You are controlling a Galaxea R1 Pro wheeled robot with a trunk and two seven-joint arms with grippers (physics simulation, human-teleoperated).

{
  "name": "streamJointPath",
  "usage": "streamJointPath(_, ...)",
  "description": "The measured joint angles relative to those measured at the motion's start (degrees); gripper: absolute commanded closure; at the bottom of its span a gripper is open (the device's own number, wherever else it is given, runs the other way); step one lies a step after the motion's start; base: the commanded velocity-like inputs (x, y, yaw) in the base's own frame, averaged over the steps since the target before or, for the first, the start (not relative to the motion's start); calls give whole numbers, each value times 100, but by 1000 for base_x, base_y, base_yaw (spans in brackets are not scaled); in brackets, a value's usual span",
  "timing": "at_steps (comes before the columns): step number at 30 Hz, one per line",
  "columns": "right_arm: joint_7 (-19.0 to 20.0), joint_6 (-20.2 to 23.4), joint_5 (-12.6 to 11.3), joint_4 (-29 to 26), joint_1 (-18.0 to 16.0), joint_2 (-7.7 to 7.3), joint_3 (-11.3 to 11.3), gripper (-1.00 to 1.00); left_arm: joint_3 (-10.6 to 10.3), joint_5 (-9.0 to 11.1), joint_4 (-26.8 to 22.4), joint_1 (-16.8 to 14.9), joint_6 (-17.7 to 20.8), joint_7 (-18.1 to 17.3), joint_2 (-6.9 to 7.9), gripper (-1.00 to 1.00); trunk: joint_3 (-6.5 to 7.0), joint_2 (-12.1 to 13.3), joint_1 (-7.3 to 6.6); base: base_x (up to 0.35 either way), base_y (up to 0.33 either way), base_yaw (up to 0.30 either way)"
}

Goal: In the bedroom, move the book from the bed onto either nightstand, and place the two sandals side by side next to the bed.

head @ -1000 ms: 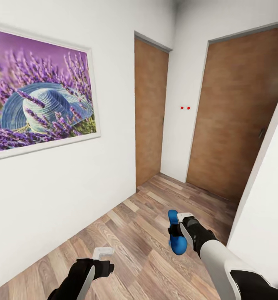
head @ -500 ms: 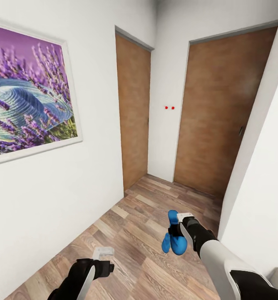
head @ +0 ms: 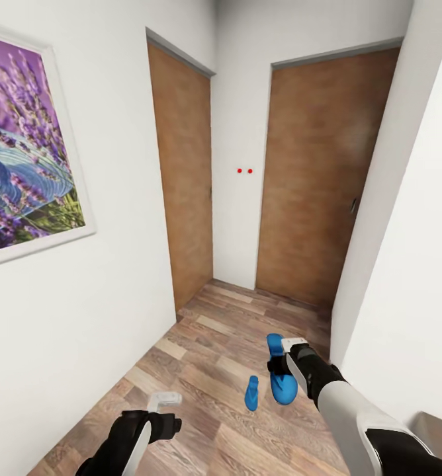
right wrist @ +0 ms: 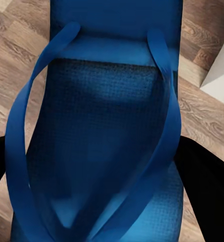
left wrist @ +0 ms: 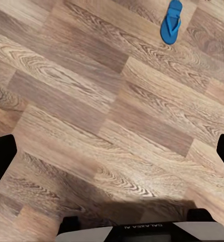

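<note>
The right gripper [head: 282, 367] was clamped on a blue sandal [head: 280, 377], held above the wood floor [head: 214, 344]; a second sandal [head: 251, 393] lay on the floor just beside it; the left gripper [head: 163, 408] was empty, jaws spread; two doors [head: 307, 178] stood ahead.

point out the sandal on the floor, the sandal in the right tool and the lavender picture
sandal on the floor [head: 251, 393], head view, middle of its sole
sandal in the right tool [right wrist: 104, 151], right wrist view, footbed between the straps
lavender picture [head: 22, 165], head view, purple flowers inside the white frame
</note>
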Motion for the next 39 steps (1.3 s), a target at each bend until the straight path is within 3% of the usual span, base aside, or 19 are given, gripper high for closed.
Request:
streamJointPath(23, -2, 0, 0, 4, -1, 1, 0, 100, -1, -8, 0, 0, -1, 0, 1, -100, -9, 0, 0, 269, -13, -59)
streamJointPath(39, -2, -1, 0, 1, -1, 1, 2, 100, 0, -8, -1, 1, -1, 1, 1, -100, -8, 0, 1, 69, -50, -172)
